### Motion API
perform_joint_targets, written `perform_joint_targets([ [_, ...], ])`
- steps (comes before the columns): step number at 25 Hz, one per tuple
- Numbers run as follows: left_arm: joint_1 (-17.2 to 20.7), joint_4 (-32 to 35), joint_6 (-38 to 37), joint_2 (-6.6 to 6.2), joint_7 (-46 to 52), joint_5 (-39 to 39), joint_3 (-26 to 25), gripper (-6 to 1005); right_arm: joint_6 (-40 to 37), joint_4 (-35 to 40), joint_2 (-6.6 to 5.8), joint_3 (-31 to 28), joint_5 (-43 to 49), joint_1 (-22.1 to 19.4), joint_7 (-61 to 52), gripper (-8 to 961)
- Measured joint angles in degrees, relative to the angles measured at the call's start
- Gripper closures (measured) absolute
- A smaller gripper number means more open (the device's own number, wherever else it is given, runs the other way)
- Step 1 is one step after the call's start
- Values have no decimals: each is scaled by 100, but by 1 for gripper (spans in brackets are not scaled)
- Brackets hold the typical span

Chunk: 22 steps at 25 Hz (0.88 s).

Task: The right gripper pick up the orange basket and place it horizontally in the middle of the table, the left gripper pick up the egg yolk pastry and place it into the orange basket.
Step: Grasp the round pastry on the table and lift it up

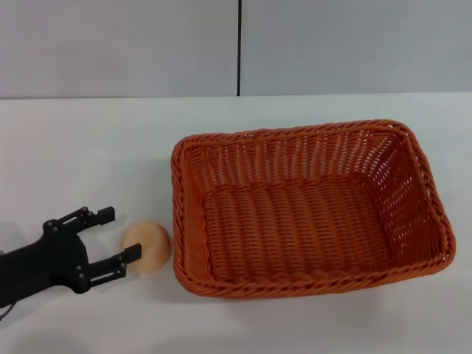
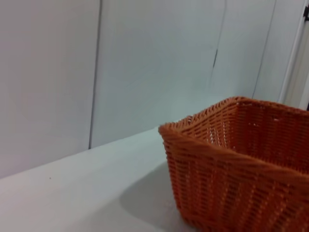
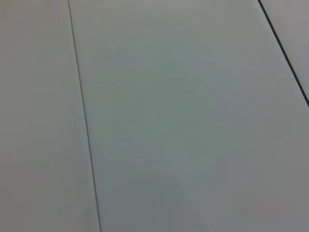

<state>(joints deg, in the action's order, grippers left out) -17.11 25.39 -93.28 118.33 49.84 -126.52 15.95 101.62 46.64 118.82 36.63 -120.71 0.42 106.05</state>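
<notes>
Now egg yolk pastry (image 1: 147, 247) just beyond spread left gripper (image 1: 122, 234) fingers (image 1: 122, 256).

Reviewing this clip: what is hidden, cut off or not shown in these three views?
- Right pincer: in no view; the right wrist view shows only blank pale panels.
- Egg yolk pastry: absent from the left wrist view; head view only.
- Left pincer: its arm is cut off by the head view's left edge.
- Orange basket: cut by the left wrist view's edges; whole in the head view.
</notes>
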Motion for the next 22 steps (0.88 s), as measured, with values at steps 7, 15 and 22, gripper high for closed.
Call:
perform_joint_targets([
  [7, 9, -265, 243, -5, -211, -5, 69, 283, 0, -13, -16, 47, 23, 22, -13, 279],
  [15, -46, -791, 775, 4, -513, 8, 72, 292, -1, -130, -18, 46, 31, 29, -17, 279],
  [22, -52, -1032, 885, 7, -872, 48, 12, 353, -11, -259, -24, 13, 31, 41, 7, 279],
])
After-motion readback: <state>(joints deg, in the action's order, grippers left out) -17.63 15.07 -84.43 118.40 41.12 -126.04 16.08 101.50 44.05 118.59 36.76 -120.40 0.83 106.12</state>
